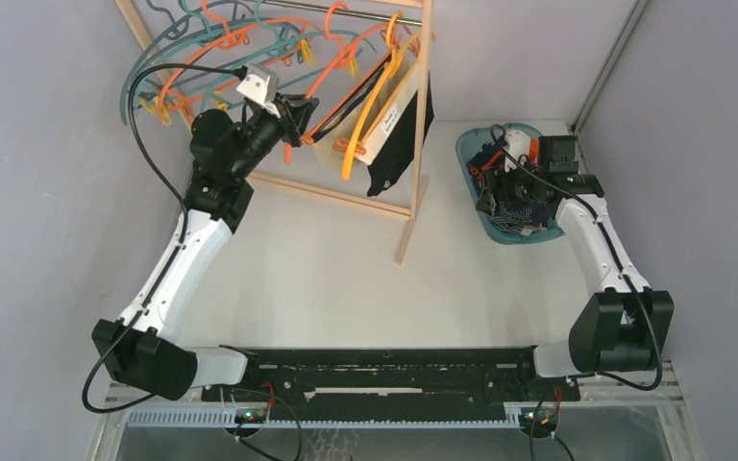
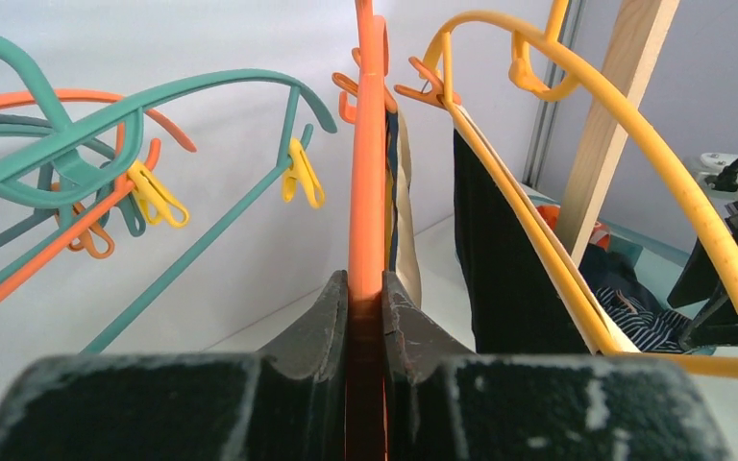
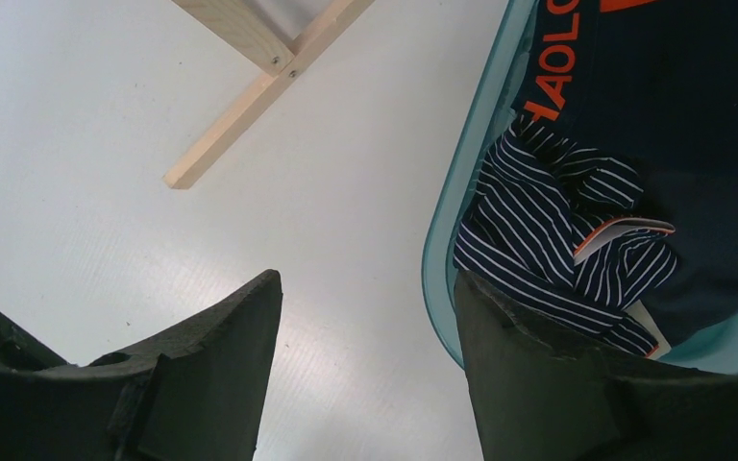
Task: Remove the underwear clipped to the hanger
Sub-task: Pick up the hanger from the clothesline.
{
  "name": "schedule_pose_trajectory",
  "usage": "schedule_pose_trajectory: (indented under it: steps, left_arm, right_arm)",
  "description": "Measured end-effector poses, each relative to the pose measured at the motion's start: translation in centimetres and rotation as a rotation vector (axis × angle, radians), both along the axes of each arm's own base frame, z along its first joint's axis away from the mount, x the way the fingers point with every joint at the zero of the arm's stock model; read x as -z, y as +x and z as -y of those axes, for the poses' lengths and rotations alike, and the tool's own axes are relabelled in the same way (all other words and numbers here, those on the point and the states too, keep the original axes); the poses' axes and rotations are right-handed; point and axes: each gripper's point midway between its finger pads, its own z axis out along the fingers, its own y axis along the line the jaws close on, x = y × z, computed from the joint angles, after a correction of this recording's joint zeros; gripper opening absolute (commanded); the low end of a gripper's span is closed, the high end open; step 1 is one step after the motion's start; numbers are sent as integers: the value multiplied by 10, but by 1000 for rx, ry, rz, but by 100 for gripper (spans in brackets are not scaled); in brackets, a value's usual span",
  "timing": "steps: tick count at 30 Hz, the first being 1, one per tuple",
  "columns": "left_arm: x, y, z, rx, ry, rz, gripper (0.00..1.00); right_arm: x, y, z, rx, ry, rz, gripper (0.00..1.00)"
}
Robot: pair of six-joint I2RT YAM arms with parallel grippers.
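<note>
Looking from above, what is hard to make out? (Ana)

The left gripper (image 1: 298, 117) is buried among the hangers, so its fingertips barely show there. The right arm covers much of the basket (image 1: 463, 158), and in the right wrist view the navy briefs with orange trim (image 3: 673, 106) run off the frame. I cannot tell which clips hold the hanging pieces. (Ben)

And the jaws? (Ana)

Seen from the left wrist, the left ones are pinched tight on the orange hanger (image 2: 367, 163), its bar running up between the fingers (image 2: 322, 317). The right gripper (image 3: 365, 288) is spread wide with nothing in it. It hangs over the table (image 3: 106, 192) at the basket's edge, one finger overlapping the rim. (Ben)

Where is the underwear? (Ana)

Some is on the rack: a black pair (image 2: 500, 259) with a white labelled waistband (image 1: 384, 120) hangs along the yellow hanger (image 2: 634, 134), and a beige piece (image 2: 408, 250) is just beside the orange hanger. The striped navy briefs (image 3: 548, 230) lie in the basket, against the orange-trimmed ones. (Ben)

What crowds the left side? (Ana)

Teal hangers (image 2: 202, 96) with yellow clips (image 2: 303, 178) to its left, the wooden rack post (image 2: 620, 115) to its right. (Ben)
</note>
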Motion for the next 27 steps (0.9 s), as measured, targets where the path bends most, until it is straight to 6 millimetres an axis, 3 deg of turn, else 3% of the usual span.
schedule_pose_trajectory:
  steps: [11,27]
  left_arm:
    - [-16,-18,-14,-23,-48,165,0]
    - [-16,-24,-22,-17,-115,239,0]
  right_arm:
    - [5,2,2,-4,-13,-5,65]
    - [5,3,7,5,-17,-4,65]
